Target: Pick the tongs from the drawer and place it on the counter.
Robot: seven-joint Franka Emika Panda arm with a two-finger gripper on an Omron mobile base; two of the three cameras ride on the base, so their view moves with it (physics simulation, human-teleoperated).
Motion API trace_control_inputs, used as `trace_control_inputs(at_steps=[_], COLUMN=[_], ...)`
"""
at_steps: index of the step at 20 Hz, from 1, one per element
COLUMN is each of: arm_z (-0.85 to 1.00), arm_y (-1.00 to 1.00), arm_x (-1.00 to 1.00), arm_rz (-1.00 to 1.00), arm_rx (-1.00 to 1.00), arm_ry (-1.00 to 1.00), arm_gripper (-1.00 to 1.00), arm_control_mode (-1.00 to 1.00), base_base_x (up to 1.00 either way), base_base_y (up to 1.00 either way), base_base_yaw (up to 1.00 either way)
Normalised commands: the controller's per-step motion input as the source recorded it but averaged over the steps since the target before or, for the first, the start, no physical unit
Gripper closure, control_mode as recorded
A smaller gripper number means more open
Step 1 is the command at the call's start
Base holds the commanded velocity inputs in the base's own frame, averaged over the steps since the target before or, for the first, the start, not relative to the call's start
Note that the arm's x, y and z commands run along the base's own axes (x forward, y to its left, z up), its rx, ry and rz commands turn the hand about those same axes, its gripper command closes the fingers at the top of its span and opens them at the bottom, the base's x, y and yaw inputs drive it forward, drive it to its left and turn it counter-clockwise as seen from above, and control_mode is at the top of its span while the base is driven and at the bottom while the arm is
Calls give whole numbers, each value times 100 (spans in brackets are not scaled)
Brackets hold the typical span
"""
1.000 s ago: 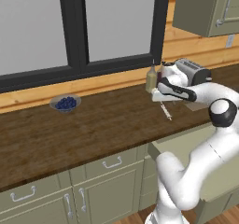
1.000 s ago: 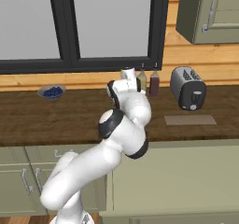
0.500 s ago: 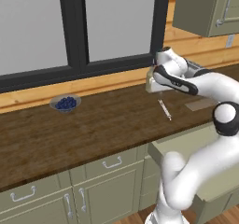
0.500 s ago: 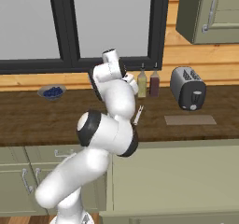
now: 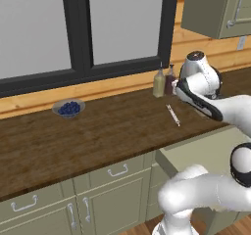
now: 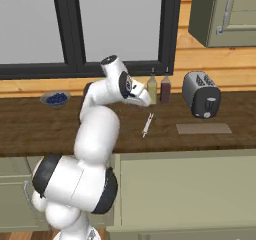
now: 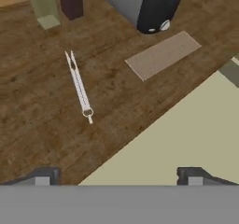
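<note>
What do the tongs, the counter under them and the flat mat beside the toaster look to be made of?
Tongs: likely metal, going by the thin silvery-white arms and small ring at one end. Counter: dark brown wood or wood-look surface with visible grain streaks. Mat: flat, matte tan, perhaps cork or fabric; the rendering leaves that open.

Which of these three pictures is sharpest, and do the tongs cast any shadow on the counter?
Hand view: closest and clearest, tongs crisp on the counter, no distinct shadow beneath them. Left base view: soft, even light, tongs thin and slightly jagged. Right base view: tongs small and pixelated, no shadow to make out.
</note>
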Motion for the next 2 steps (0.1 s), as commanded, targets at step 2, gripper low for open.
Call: trace_control_inputs(at_steps=[2], arm_z=[100], arm_y=[-2], arm_x=[-100], arm_rz=[0], arm_rx=[0], arm_ry=[-66], arm_gripper=[-100], arm_control_mode=[-100], base_base_x=[0], base_base_y=[0], base_base_yaw=[0])
